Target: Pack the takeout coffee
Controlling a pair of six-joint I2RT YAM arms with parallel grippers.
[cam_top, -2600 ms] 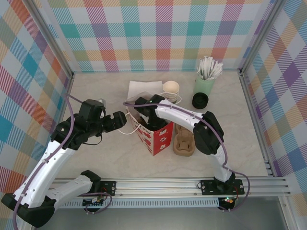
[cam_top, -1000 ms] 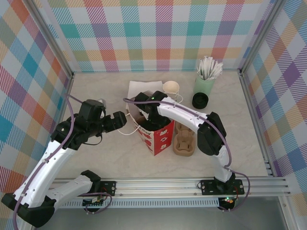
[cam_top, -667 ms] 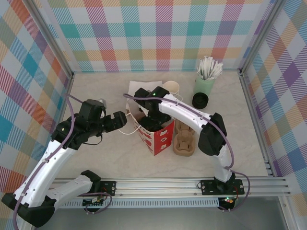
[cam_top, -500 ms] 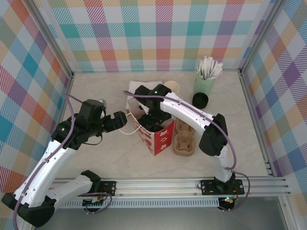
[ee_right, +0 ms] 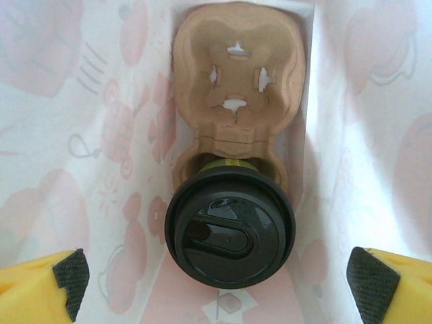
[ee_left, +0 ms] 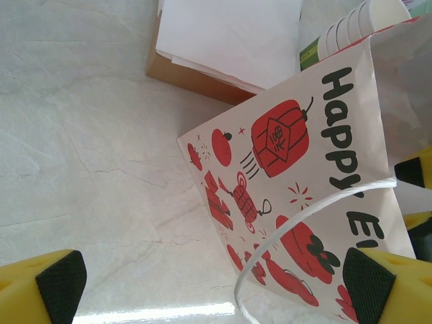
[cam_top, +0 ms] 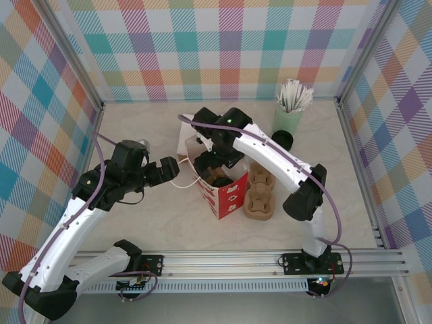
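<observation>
Snugly, the takeout coffee point(ee_right: 229, 233) sits in a carrier point(ee_right: 236, 74) inside the bag point(ee_right: 378, 135); left end effector point(ee_left: 214, 280) and right end effector point(ee_right: 219, 273) gape empty.

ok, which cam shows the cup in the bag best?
Right wrist: it looks straight down into the bag at the lidded cup, seated in the carrier. Top external gives a dark patch in the bag mouth. Left wrist gives the bag's printed outside.

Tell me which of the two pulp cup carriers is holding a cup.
The inner carrier, down in the red-and-white bag: a black-lidded cup sits in one pocket. The outer carrier, on the table beside the bag, has empty pockets.
</observation>
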